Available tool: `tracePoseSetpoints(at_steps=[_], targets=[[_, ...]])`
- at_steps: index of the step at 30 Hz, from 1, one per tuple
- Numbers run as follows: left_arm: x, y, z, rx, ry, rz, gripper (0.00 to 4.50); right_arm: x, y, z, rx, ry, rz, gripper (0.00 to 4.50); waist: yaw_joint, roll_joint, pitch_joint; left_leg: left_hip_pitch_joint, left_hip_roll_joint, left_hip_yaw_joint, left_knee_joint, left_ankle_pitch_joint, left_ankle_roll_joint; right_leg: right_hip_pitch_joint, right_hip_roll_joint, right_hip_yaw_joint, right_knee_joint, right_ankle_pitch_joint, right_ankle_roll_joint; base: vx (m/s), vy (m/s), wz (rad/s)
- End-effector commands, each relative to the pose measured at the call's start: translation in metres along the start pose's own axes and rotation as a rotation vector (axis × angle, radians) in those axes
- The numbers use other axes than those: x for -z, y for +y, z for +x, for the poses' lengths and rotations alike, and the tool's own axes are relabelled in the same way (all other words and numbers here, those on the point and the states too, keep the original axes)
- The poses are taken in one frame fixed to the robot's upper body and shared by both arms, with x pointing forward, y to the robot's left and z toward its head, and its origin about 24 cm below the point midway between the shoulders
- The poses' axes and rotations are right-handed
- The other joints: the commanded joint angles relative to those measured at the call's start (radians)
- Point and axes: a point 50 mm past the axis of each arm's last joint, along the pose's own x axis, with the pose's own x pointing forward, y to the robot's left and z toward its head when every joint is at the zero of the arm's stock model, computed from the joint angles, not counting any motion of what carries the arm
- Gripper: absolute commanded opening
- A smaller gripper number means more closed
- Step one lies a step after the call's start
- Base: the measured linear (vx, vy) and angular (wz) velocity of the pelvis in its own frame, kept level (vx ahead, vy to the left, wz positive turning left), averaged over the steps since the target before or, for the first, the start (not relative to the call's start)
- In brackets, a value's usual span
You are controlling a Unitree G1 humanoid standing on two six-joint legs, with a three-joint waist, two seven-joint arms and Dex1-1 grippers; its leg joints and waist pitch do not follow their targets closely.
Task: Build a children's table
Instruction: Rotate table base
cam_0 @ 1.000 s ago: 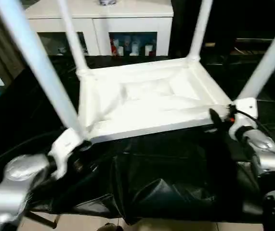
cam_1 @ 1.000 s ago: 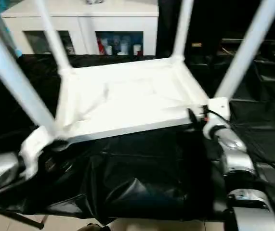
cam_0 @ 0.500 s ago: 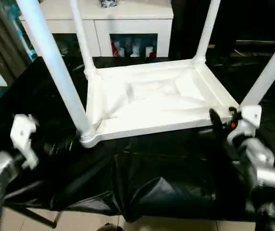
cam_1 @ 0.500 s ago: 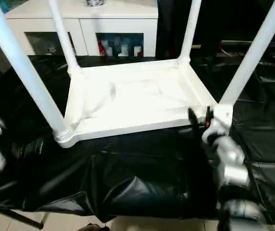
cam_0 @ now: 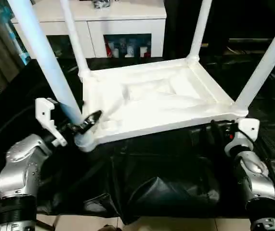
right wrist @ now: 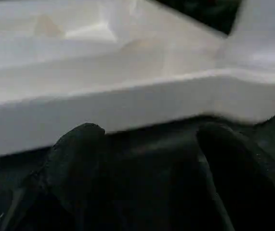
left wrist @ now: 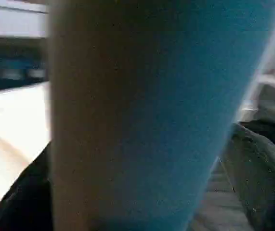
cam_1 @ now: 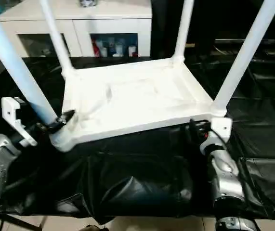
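The children's table (cam_0: 151, 96) lies upside down on the black-covered work table (cam_0: 166, 178), with its white legs pointing up. My left gripper (cam_0: 79, 126) is open at the base of the near-left leg (cam_0: 45, 57). One black finger (cam_0: 93, 118) shows on the leg's inner side, and the other is hidden behind the leg. That same leg (left wrist: 142, 115) stands very close in the left wrist view. My right gripper (cam_0: 221, 130) is open just below the top's near-right corner (cam_0: 238, 111), with nothing between its fingers (right wrist: 79, 144). The top's white edge (right wrist: 127, 101) lies just beyond them.
A white cabinet (cam_0: 123, 26) with bottles behind glass stands behind the work table. The near-right leg (cam_0: 267, 62) rises above my right arm. The black cover hangs in folds over the front edge (cam_0: 156, 202), with light floor below.
My left gripper has swung in from the left to the near-left leg's base. My right gripper has dropped back a little from the near-right corner. The camera has shifted slightly.
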Motion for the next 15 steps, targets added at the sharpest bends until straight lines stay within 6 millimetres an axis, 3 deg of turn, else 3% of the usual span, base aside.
tracePoseSetpoints(at_steps=[1, 3, 4, 5, 6, 10, 11, 13, 15], targets=[[0.001, -0.017, 0.004, 0.162, 0.041, -0.055, 4.45, 0.003, 0.008, 0.005, -0.039, 0.046, -0.024, 3.68, 0.002, -0.002, -0.065, 0.032, 0.043, -0.027, -0.079, -0.265, 0.021, 0.029, -0.009, 0.009, -0.053, -0.182, -0.225, 0.000, 0.000, 0.00], [0.004, -0.028, 0.004, 0.280, 0.094, -0.103, 4.45, 0.003, 0.013, 0.010, -0.073, 0.066, -0.052, 3.68, 0.001, 0.000, -0.063, 0.035, 0.043, -0.025, -0.079, -0.274, 0.017, 0.027, -0.008, 0.010, -0.055, -0.195, -0.227, 0.000, 0.000, 0.00], [0.006, -0.034, 0.005, 0.344, 0.132, -0.123, 4.45, 0.001, 0.015, 0.013, -0.087, 0.072, -0.054, 3.68, -0.001, -0.009, -0.062, 0.033, 0.043, -0.025, -0.079, -0.272, 0.017, 0.029, -0.008, 0.011, -0.053, -0.203, -0.228, 0.000, 0.000, 0.00], [0.006, -0.034, 0.005, 0.344, 0.132, -0.123, 4.45, 0.001, 0.015, 0.013, -0.087, 0.072, -0.054, 3.68, -0.001, -0.006, -0.062, 0.036, 0.041, -0.025, -0.079, -0.277, 0.016, 0.027, -0.008, 0.011, -0.055, -0.216, -0.227, 0.000, 0.000, 0.00], [0.007, -0.040, 0.006, 0.412, 0.165, -0.148, 4.45, -0.002, 0.017, 0.018, -0.094, 0.077, -0.062, 3.68, -0.006, -0.016, -0.059, 0.034, 0.042, -0.023, -0.080, -0.285, 0.012, 0.027, -0.008, 0.012, -0.057, -0.239, -0.221, 0.000, 0.000, 0.00], [0.005, -0.048, 0.014, 0.479, 0.171, -0.164, 4.45, -0.006, 0.024, 0.024, -0.130, 0.089, -0.081, 3.68, -0.013, -0.014, -0.059, 0.035, 0.041, -0.025, -0.079, -0.276, 0.005, 0.028, -0.011, 0.016, -0.059, -0.259, -0.209, 0.000, 0.000, 0.00], [0.003, -0.052, 0.021, 0.518, 0.163, -0.166, 4.45, -0.009, 0.030, 0.028, -0.159, 0.089, -0.094, 3.68, -0.018, -0.033, -0.059, 0.033, 0.042, -0.022, -0.077, -0.267, 0.010, 0.029, -0.009, 0.016, -0.060, -0.253, -0.209, 0.000, 0.000, 0.00], [0.001, -0.056, 0.028, 0.551, 0.152, -0.170, 4.45, -0.013, 0.035, 0.031, -0.181, 0.085, -0.097, 3.68, -0.017, -0.021, -0.059, 0.033, 0.041, -0.024, -0.076, -0.257, 0.011, 0.029, -0.013, 0.017, -0.057, -0.257, -0.214, 0.000, 0.000, 0.00], [-0.002, -0.064, 0.041, 0.604, 0.127, -0.178, 4.45, -0.018, 0.044, 0.036, -0.227, 0.081, -0.106, 3.68, -0.022, -0.033, -0.059, 0.033, 0.042, -0.023, -0.075, -0.249, 0.013, 0.030, -0.011, 0.017, -0.058, -0.248, -0.219, 0.000, 0.000, 0.00]])
